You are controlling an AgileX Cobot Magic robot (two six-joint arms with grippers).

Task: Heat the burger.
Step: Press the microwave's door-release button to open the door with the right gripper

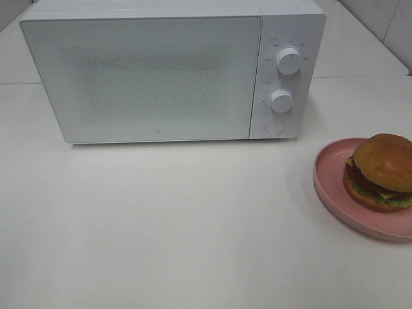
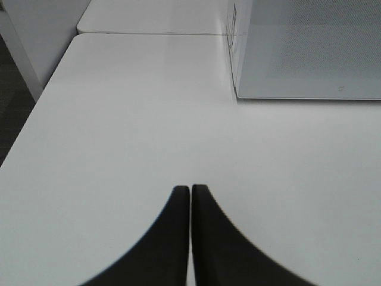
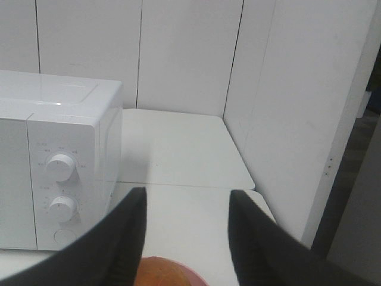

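Here, the left jaws are pressed together, their dark fingertips (image 2: 180, 199) meeting along a thin seam with nothing between them. They hang over a bare stretch of the white desk (image 2: 119, 119). The front left corner of the microwave (image 2: 309, 53) lies ahead of them and off to one side.

The right jaws are spread, the two dark fingertips (image 3: 136, 205) standing well apart and pinching nothing. In the gap between them, lower down, the glossy golden-brown top of the burger (image 3: 158, 272) shows, with a sliver of pink plate (image 3: 195, 279) at its edge. Whether the jaws touch the bun I cannot tell. Beyond these jaws stands the microwave's control side (image 3: 59, 149), and behind it rise white wall panels (image 3: 190, 53).

From the high camera the burger (image 1: 381, 172) sits on the round pink plate (image 1: 331, 187) at the right edge of the desk (image 1: 161, 219), with the plate's right side cut off by the frame. Its bun is on top, with a dark patty, red tomato, yellow cheese and green lettuce beneath.

The white microwave (image 1: 141, 77) stands at the back of the desk, behind and to the left of the plate and apart from it. Its door is shut. On its right-hand panel are an upper knob (image 1: 289, 60), a lower knob (image 1: 281, 100) and a round button (image 1: 274, 127) below them.
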